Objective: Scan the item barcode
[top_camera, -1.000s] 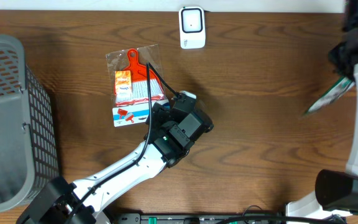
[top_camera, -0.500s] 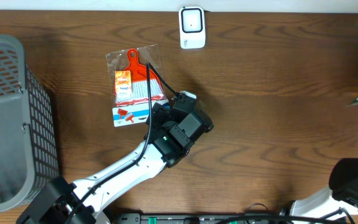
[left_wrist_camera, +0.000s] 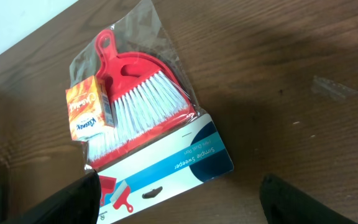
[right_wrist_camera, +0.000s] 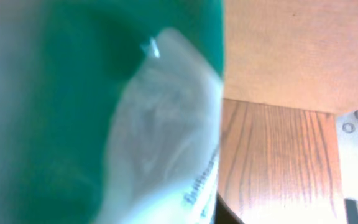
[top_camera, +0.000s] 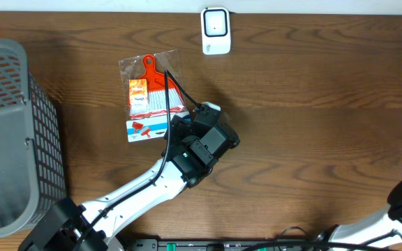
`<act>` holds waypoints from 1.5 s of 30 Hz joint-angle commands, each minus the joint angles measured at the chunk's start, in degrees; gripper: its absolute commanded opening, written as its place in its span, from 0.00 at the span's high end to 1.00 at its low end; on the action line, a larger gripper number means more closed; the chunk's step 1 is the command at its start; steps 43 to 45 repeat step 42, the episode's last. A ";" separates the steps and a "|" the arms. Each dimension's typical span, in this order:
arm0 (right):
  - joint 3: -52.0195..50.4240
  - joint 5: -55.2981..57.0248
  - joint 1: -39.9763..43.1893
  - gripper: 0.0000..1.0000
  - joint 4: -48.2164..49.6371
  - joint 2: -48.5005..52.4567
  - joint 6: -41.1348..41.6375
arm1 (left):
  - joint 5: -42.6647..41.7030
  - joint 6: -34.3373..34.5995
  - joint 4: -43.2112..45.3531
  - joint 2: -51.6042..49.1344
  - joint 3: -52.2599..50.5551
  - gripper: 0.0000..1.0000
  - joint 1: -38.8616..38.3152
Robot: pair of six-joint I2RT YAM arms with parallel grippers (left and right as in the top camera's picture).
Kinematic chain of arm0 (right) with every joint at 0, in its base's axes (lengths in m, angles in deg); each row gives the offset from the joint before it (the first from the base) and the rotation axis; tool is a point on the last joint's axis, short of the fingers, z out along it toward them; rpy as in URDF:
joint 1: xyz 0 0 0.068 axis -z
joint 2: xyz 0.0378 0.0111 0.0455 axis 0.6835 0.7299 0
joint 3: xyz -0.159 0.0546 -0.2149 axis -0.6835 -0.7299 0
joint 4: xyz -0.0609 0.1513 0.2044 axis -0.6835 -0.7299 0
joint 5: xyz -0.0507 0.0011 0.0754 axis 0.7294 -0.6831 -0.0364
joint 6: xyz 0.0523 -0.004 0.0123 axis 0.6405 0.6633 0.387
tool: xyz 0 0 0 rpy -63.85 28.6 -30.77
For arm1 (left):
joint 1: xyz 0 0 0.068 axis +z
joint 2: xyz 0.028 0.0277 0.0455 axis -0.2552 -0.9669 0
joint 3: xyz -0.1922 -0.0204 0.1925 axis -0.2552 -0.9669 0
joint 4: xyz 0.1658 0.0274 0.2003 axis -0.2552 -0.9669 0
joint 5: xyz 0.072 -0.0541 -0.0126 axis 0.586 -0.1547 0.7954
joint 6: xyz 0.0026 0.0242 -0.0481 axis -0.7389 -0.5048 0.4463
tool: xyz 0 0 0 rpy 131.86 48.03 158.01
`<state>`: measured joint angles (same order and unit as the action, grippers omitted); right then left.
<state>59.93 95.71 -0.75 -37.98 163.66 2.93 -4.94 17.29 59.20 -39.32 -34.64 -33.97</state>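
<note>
Overhead: my left hand [top_camera: 181, 129] hovers at the lower edge of the sweeper pack [top_camera: 153, 94], which lies on the tabletop [top_camera: 292, 104], apart from the white scanner [top_camera: 216, 31]. Left wrist: my fingers [left_wrist_camera: 55, 202] stand wide apart, holding nothing, the pack's card header just ahead. Right wrist: a blurred green packet [right_wrist_camera: 73, 93] fills the view; my right hand's state I cannot tell.
</note>
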 commanded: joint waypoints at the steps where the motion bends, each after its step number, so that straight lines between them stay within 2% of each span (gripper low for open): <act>1: -0.20 -1.14 1.20 0.56 -0.37 3.43 -0.76 | 0.26 1.01 -0.22 -0.33 -0.15 0.18 0.20; 2: -0.20 -1.16 1.44 0.41 -0.63 4.13 -0.79 | 0.26 1.01 -0.24 -0.33 -0.15 0.18 0.20; 3: -0.20 -1.22 1.53 0.34 -0.81 4.50 -0.76 | 0.26 1.01 -0.22 -0.33 -0.15 0.18 0.20; 5: -0.20 -1.70 1.60 0.28 -0.72 4.94 -0.76 | 0.26 1.01 -0.24 -0.33 -0.15 0.18 0.20; 13: -0.20 -9.35 1.42 0.30 0.61 4.94 -2.34 | 0.26 1.01 -0.22 -0.33 -0.15 0.18 0.20; 20: -0.17 -28.04 0.24 0.48 0.87 4.92 -10.51 | 0.28 1.01 0.26 -0.33 -0.15 0.18 0.20; 21: -0.17 -30.14 -0.31 0.47 0.90 4.90 -11.93 | 0.28 1.01 0.46 -0.33 -0.15 0.18 0.20; 24: -0.15 -34.45 -2.95 0.35 0.70 4.48 -16.61 | 0.31 1.75 1.60 -0.22 -0.13 0.18 0.20; 31: -0.15 -34.58 -13.60 0.25 0.35 0.48 -20.26 | 3.19 2.29 4.59 4.42 0.66 0.18 1.66; 36: -0.15 -35.06 -23.80 0.07 -0.39 -3.96 -20.20 | 2.51 2.49 3.74 10.47 1.40 0.18 10.51; 39: -0.15 -35.01 -30.25 0.01 -1.97 -5.73 -20.22 | 1.07 2.45 2.86 12.85 1.44 0.18 17.49; 42: -0.15 -33.70 -35.69 0.01 -3.45 -6.16 -20.24 | -2.71 2.45 1.31 12.96 1.44 0.18 24.79; 45: -0.15 -33.70 -35.69 0.01 -3.45 -6.16 -20.24 | -2.71 2.45 1.31 12.96 1.44 0.18 24.79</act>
